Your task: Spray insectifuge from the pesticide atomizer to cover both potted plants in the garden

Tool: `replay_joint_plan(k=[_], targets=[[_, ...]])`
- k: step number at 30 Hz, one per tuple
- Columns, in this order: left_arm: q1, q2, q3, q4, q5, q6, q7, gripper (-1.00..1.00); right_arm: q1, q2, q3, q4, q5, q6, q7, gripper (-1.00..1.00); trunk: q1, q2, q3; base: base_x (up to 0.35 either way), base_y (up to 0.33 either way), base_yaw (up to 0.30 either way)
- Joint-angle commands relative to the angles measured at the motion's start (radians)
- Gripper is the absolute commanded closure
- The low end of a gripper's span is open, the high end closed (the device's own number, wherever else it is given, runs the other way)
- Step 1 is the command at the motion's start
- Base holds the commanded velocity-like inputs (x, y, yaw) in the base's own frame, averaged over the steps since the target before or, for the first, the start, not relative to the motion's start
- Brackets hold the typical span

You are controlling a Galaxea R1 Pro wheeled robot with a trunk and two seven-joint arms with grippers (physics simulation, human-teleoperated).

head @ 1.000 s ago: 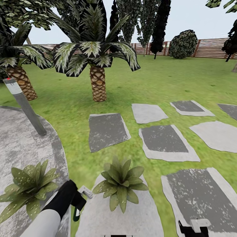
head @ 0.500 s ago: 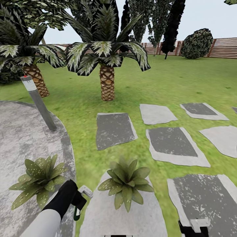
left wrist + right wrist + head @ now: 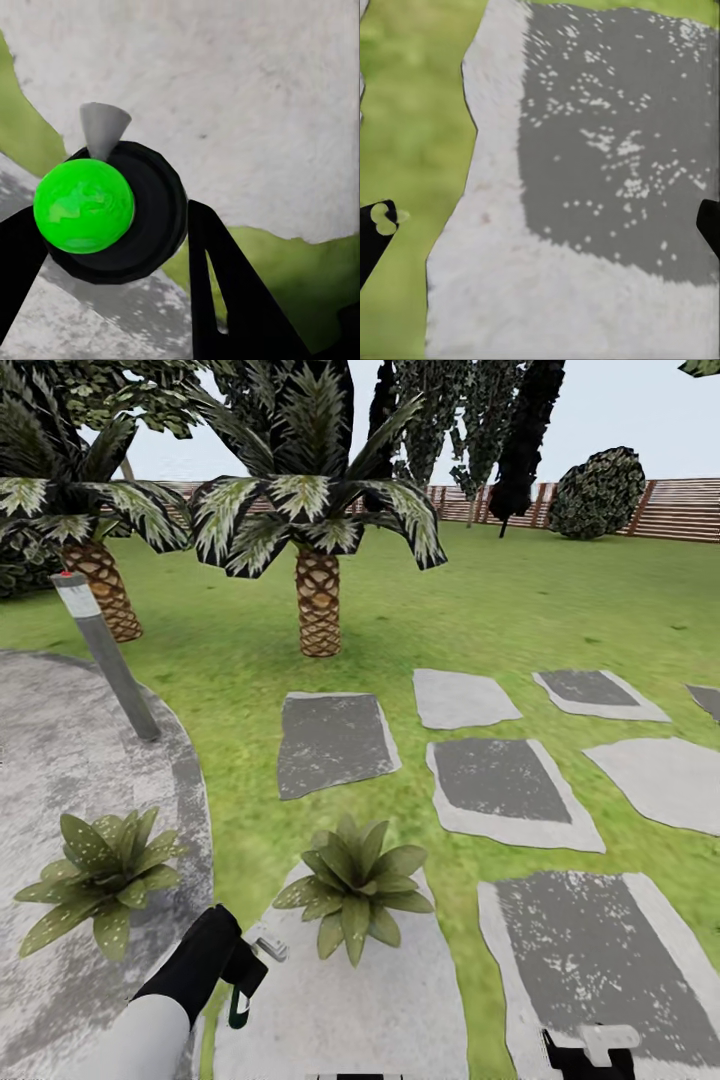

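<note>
Head view has shifted since a moment ago: your camera has swung a little, so both potted plants now sit slightly farther up and left in the picture, while your left pincer holds the same place at the lower edge. That reads as the base or head adjusting, not the plants moving, and it leaves the two rosettes within reach of a spray.

Your left pincer is clamped on the pesticide atomizer, which hangs below the fingers as a slim dark green bottle with a pale nozzle piece at its top. From the left wrist, you look down on its round black cap, a bright green ball and a small grey cone pointing outward.

The nearer potted plant stands just ahead and to the right of that pincer, on a pale stepping stone. The other potted plant sits to the pincer's left, on the grey patio.

Your right pincer rests low over another stone, fingers apart, holding nothing.
</note>
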Motion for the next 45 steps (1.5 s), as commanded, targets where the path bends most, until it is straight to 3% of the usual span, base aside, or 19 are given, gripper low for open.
replay_joint_plan(k=[1, 14, 23, 30, 32, 33, 35, 36, 38, 41, 45], targets=[[-0.001, -0.003, 0.006, -0.002, -0.011, 0.002, -0.009, 1.00, -0.001, 0.001, -0.008, 0.001, 0.001, -0.003, 0.009, -1.00, 0.000, 0.000, -0.001, -0.005, -0.272, 0.000], [-0.005, -0.027, 0.007, -0.002, -0.012, 0.003, -0.007, 1.00, -0.001, 0.001, -0.008, 0.001, 0.001, -0.003, 0.007, -1.00, 0.000, 0.000, -0.001, -0.017, -0.273, 0.150], [-0.005, -0.026, 0.008, -0.002, -0.017, 0.005, 0.020, 1.00, -0.001, 0.001, -0.008, 0.001, 0.001, -0.003, 0.009, -1.00, 0.000, 0.000, -0.001, -0.092, -0.259, 0.151], [-0.010, -0.021, 0.008, -0.002, -0.023, 0.016, 0.021, 1.00, -0.001, 0.001, -0.008, 0.001, 0.001, -0.003, 0.009, -1.00, 0.000, 0.000, -0.001, 0.000, -0.021, 0.204], [-0.016, -0.024, 0.004, -0.002, -0.024, 0.063, 0.017, 1.00, -0.001, 0.001, -0.008, 0.001, 0.001, -0.003, 0.009, -1.00, 0.000, 0.000, -0.001, 0.000, -0.001, 0.019], [-0.041, -0.024, -0.028, 0.001, -0.020, 0.183, 0.008, 1.00, -0.001, 0.000, -0.008, 0.000, 0.001, -0.003, 0.009, -1.00, 0.000, 0.000, -0.001, 0.000, 0.000, 0.002], [-0.054, -0.018, -0.087, 0.010, -0.017, 0.205, -0.009, 1.00, -0.001, 0.000, -0.008, 0.000, 0.001, -0.003, 0.009, -1.00, 0.000, 0.000, -0.001, 0.000, 0.000, 0.000], [-0.059, -0.007, -0.102, 0.003, -0.028, 0.205, -0.105, 1.00, -0.001, 0.000, -0.009, 0.000, 0.001, -0.003, 0.009, -1.00, 0.000, 0.000, -0.001, 0.000, 0.000, 0.000], [-0.092, 0.024, -0.114, 0.000, -0.087, 0.207, -0.210, 1.00, -0.001, 0.000, -0.009, 0.000, 0.001, -0.003, 0.009, -1.00, 0.000, 0.000, -0.001, 0.000, 0.000, 0.000], [-0.106, 0.039, -0.129, 0.001, -0.204, 0.211, -0.251, 1.00, -0.001, 0.000, -0.008, 0.001, 0.001, -0.003, 0.009, -1.00, 0.000, 0.000, -0.001, 0.000, 0.000, 0.043], [-0.106, 0.033, -0.128, 0.001, -0.232, 0.213, -0.258, 1.00, -0.001, 0.001, -0.008, 0.001, 0.001, -0.003, 0.009, -1.00, 0.000, 0.000, -0.001, 0.014, -0.009, 0.235]])
